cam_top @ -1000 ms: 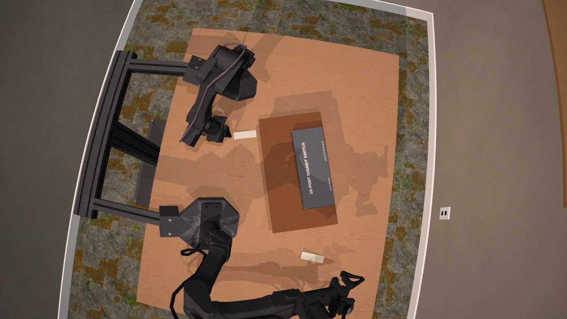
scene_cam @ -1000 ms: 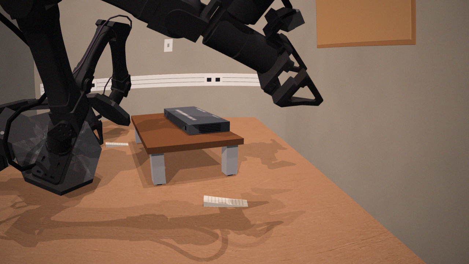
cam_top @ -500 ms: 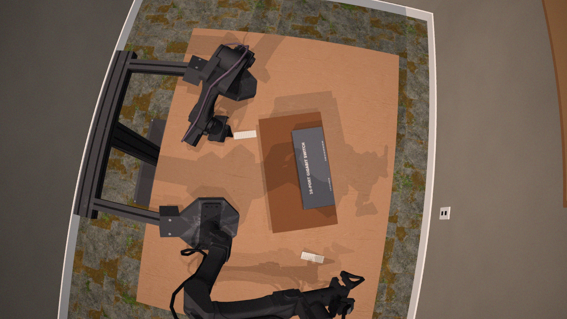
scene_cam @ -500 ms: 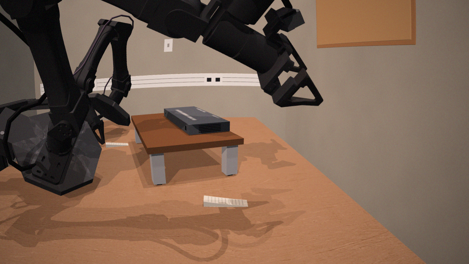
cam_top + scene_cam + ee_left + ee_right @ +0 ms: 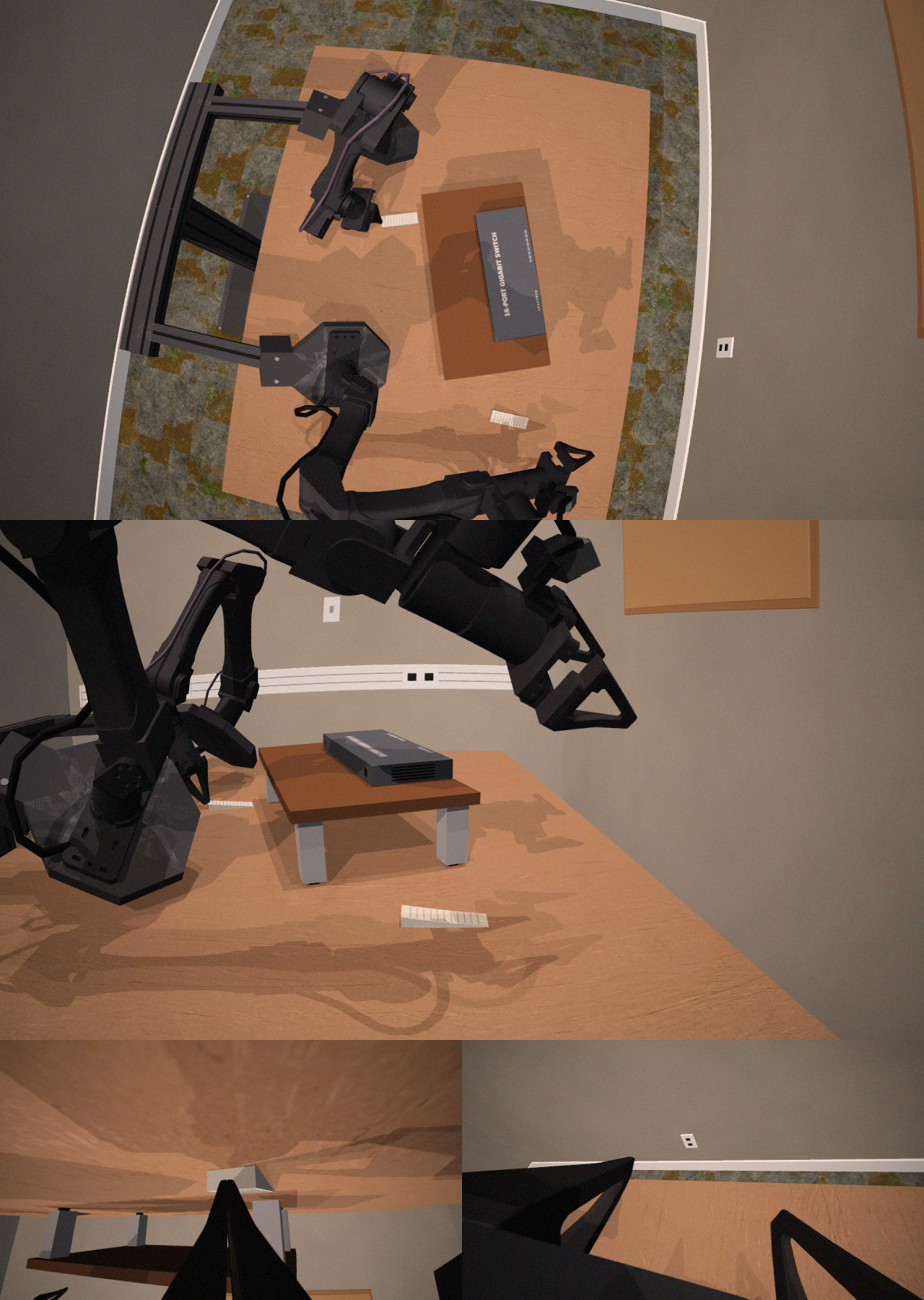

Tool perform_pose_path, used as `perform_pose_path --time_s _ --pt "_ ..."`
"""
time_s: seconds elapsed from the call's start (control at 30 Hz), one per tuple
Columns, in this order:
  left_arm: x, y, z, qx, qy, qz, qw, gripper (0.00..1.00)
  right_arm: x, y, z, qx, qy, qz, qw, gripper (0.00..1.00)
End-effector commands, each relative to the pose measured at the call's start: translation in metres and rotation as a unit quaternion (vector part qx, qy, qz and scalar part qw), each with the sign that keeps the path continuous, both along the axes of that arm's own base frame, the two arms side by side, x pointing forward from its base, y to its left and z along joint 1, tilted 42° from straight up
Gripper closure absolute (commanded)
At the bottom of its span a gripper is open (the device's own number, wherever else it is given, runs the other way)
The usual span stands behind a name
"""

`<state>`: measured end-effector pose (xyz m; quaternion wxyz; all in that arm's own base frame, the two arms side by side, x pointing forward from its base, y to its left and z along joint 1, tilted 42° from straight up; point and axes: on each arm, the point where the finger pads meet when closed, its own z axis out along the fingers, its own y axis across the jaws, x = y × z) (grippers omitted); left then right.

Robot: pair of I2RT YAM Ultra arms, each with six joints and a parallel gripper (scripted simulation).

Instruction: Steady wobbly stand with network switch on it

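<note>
The brown stand [image 5: 484,278] with grey legs sits mid-table and carries the dark network switch [image 5: 510,272]; both also show in the side view, the stand [image 5: 362,788] and the switch [image 5: 386,755]. One white wedge [image 5: 398,219] lies flat on the table just off the stand's corner. My left gripper [image 5: 376,217] is shut and empty, low at the table, with its tips [image 5: 227,1182] touching the thick end of this wedge [image 5: 238,1179]. A second wedge [image 5: 509,419] lies loose on the table. My right gripper [image 5: 607,707] is open and empty, raised high beyond that wedge [image 5: 443,916].
The arm bases stand along one table edge, the left base [image 5: 388,129] and the right base [image 5: 336,362]. A black frame [image 5: 187,219] is behind them. The right arm reaches along the table's side edge. A wall is close beyond the far table edge [image 5: 751,1181].
</note>
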<state>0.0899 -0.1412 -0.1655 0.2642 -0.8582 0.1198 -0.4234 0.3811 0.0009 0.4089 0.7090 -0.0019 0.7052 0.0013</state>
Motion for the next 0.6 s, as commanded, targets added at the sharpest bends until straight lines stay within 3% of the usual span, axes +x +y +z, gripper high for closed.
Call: perform_pose_path --time_s 0.0,0.57 --pt "0.002 -0.006 0.007 -0.010 0.000 -0.009 1.000 1.00 -0.013 0.013 0.035 0.001 -0.047 0.021 0.999 0.00" --pt "0.009 -0.005 0.010 -0.010 0.000 -0.007 1.000 1.00 -0.013 0.013 0.035 0.001 -0.047 0.021 0.999 0.00"
